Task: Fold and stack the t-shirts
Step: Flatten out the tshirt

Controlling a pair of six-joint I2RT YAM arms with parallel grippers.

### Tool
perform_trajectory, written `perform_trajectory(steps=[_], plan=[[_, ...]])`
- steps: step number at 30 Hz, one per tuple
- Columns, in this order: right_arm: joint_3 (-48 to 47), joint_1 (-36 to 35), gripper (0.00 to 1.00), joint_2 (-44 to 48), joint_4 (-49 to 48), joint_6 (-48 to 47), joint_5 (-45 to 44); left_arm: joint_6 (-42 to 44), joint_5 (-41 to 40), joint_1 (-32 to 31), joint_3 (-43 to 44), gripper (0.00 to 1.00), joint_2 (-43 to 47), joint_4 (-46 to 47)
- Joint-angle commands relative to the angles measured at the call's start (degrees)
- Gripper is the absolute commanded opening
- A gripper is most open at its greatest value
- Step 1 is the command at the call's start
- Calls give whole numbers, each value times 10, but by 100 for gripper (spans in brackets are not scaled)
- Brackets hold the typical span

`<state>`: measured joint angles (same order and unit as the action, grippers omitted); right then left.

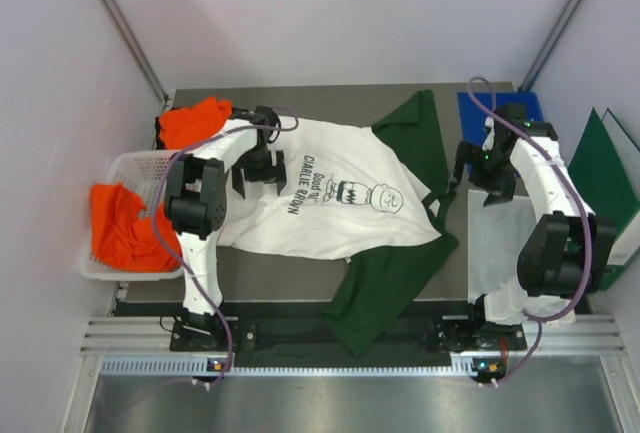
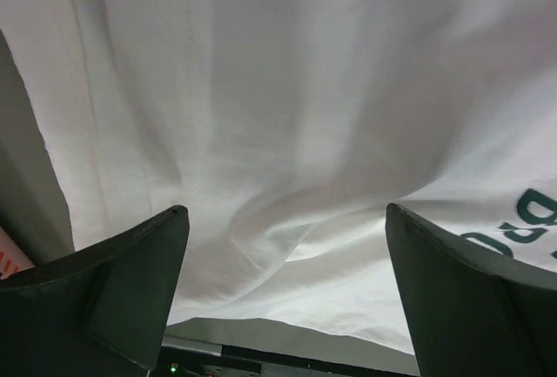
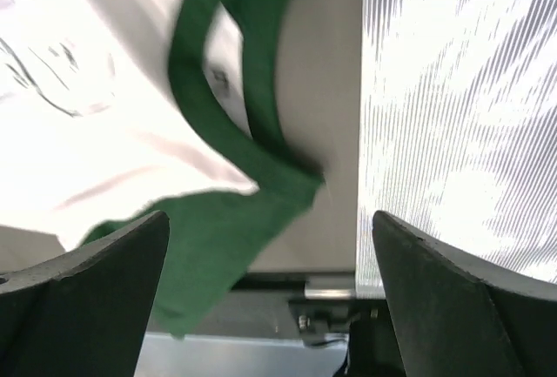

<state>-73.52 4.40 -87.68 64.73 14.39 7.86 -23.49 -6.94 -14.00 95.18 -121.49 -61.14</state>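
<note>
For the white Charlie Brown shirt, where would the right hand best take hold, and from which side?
Probably the dark green collar, pinched from above at the right end of the shirt. It lies spread flat with its neck pointing at the open right hand, so that band is the nearest edge.

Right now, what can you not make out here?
- Top view: the left arm hides part of the white t-shirt's hem.
- Top view: the right edge cuts off the green folder.
- Left wrist view: the right edge cuts off the print.
- Right wrist view: the print is blurred.
</note>
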Motion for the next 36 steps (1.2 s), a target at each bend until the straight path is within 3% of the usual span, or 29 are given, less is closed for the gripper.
perform_trajectory(steps=[1, 7, 12, 14, 16, 19, 20, 29, 33, 34, 36], plan=[[-85, 5, 100, -73, -91, -30, 0, 21, -20, 6, 64, 99, 21, 46], [-235, -11, 99, -235, -164, -33, -18, 27, -15, 13, 185, 99, -26, 34], [-309, -15, 90, -333, -181, -33, -18, 31, -14, 22, 250, 99, -66, 10], [-313, -16, 82, -349, -188, -33, -20, 32, -13, 27, 249, 99, -68, 14], [-322, -16, 80, -357, -187, -32, -19, 31, -14, 30, 248, 99, -70, 14], [-325, -17, 67, -366, -179, -31, -7, 31, -15, 32, 246, 99, -72, 13], [-323, -17, 58, -367, -178, -30, 0, 31, -15, 32, 243, 99, -72, 13], [-327, -24, 46, -420, -130, -32, 38, 23, -19, 32, 224, 99, -67, 16], [-328, -28, 26, -435, -119, -33, 43, 20, -23, 33, 215, 99, -60, 17], [-326, -28, 13, -436, -123, -32, 44, 20, -24, 33, 210, 99, -57, 18], [-326, -28, 3, -434, -123, -30, 42, 19, -25, 33, 206, 99, -53, 19]])
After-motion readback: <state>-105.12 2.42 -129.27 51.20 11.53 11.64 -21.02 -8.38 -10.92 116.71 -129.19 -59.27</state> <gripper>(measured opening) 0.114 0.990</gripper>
